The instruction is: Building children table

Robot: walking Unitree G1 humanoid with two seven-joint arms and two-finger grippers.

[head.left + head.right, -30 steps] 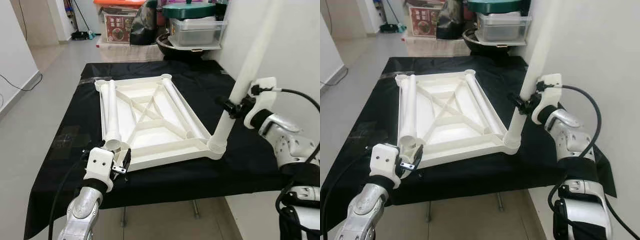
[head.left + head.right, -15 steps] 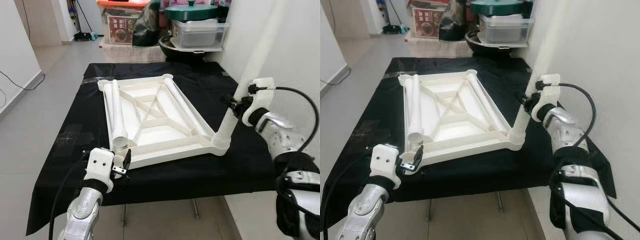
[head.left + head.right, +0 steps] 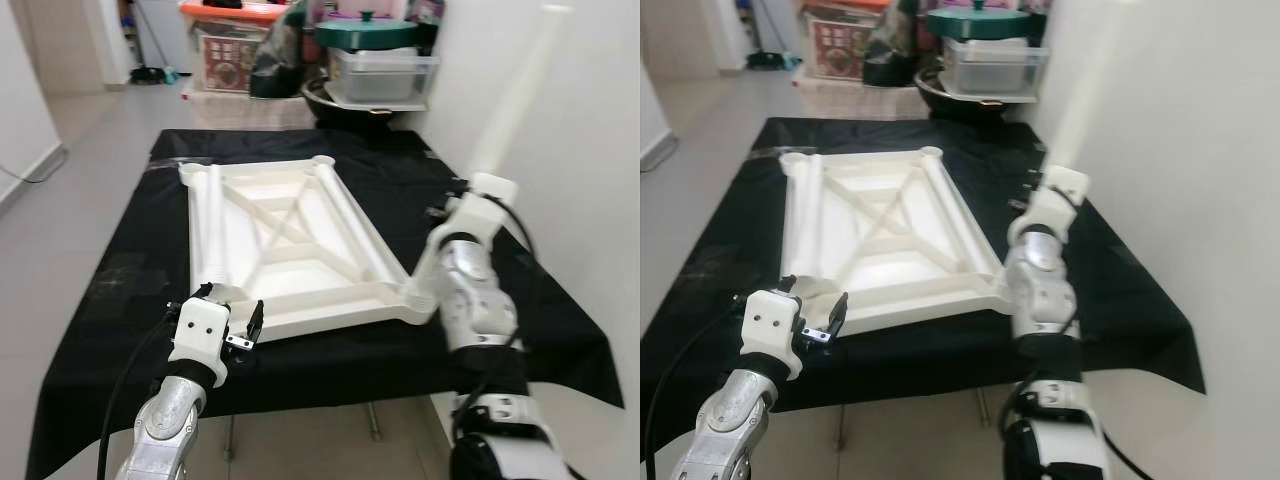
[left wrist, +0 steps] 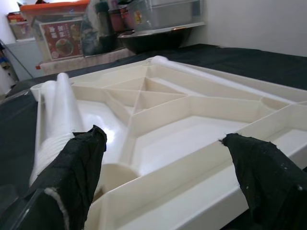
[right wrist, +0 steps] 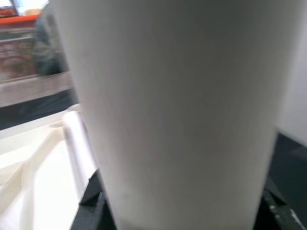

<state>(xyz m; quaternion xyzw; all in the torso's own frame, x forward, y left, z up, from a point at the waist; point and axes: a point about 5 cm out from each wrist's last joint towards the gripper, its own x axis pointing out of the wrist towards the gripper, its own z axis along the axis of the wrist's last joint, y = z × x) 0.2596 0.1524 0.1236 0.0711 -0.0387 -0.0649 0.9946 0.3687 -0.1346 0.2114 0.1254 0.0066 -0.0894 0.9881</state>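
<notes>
1. The white tabletop (image 3: 285, 240) lies upside down on the black-covered table (image 3: 120, 300), its near edge along the table's front edge.
2. My left gripper (image 4: 163, 163) is at the tabletop's near-left corner, its fingers (image 4: 72, 167) spread wide on either side of that corner, pinching nothing.
3. My right gripper (image 3: 450, 215) is clamped on 1 white leg (image 3: 510, 100) that stands tilted at the tabletop's near-right corner, by the wall.
4. 3 more legs (image 3: 213, 225) lie inside the tabletop along its long sides.
</notes>
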